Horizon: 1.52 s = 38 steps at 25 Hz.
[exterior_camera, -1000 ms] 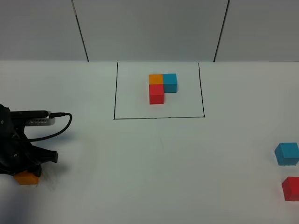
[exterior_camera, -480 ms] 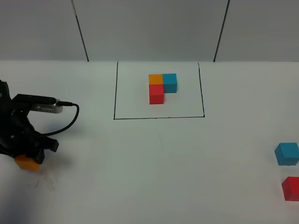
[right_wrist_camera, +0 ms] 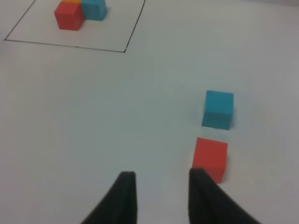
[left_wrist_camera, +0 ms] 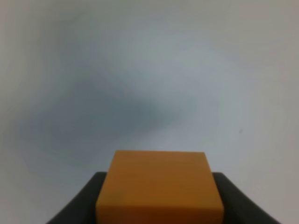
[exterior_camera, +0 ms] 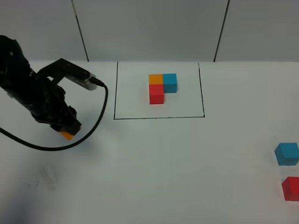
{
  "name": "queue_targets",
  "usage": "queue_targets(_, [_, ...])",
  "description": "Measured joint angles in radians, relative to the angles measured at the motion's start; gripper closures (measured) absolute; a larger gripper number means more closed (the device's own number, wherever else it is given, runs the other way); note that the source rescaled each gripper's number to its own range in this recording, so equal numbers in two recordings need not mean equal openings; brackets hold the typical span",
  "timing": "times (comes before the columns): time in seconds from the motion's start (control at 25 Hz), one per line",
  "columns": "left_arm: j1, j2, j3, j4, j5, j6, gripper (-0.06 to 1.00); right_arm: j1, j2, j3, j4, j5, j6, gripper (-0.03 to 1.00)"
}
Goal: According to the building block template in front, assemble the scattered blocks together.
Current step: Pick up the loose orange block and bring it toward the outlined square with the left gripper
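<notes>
The building block template [exterior_camera: 162, 87] is an orange, blue and red L-shaped trio inside a black drawn rectangle at the back middle. It also shows in the right wrist view [right_wrist_camera: 79, 11]. My left gripper [exterior_camera: 69, 132] is shut on the scattered orange block [exterior_camera: 68, 136], held above the table left of the rectangle. The block fills the bottom middle of the left wrist view [left_wrist_camera: 159, 186]. The scattered blue block [exterior_camera: 286, 153] and red block [exterior_camera: 291, 188] sit at the right edge. My right gripper [right_wrist_camera: 161, 196] is open and empty, well away from the red block [right_wrist_camera: 210, 157] and short of the blue one [right_wrist_camera: 218, 109].
The left arm's black cable [exterior_camera: 96, 123] loops down over the table left of the rectangle. Grey wall panels [exterior_camera: 149, 28] stand behind the white table [exterior_camera: 163, 168].
My left gripper has lifted the orange block off the table at the front left and carried it up and to the right, toward the rectangle. The blue and red blocks have not moved.
</notes>
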<state>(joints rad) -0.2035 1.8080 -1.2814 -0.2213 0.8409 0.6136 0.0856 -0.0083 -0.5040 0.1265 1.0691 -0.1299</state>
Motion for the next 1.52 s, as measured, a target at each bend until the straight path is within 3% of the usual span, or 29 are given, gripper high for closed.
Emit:
queue_targets(0.32, [-0.204, 0.092, -0.160, 0.157, 0.149, 0.120, 0.94, 0.000, 0.000, 0.000, 0.000, 0.000, 0.000, 0.97])
queue_targets(0.6, [-0.336, 0.171, -0.280, 0.178, 0.133, 0.172, 0.94, 0.000, 0.000, 0.000, 0.000, 0.000, 0.000, 0.97])
queue_targets(0.92, [-0.371, 0.263, -0.367, 0.164, 0.136, 0.256, 0.94, 0.000, 0.000, 0.000, 0.000, 0.000, 0.000, 0.97])
queue_targets(1.28, [-0.380, 0.307, -0.372, 0.139, 0.113, 0.355, 0.94, 0.000, 0.000, 0.000, 0.000, 0.000, 0.000, 0.97])
queue_targets(1.52, [-0.401, 0.345, -0.372, 0.141, 0.086, 0.366, 0.94, 0.000, 0.000, 0.000, 0.000, 0.000, 0.000, 0.97])
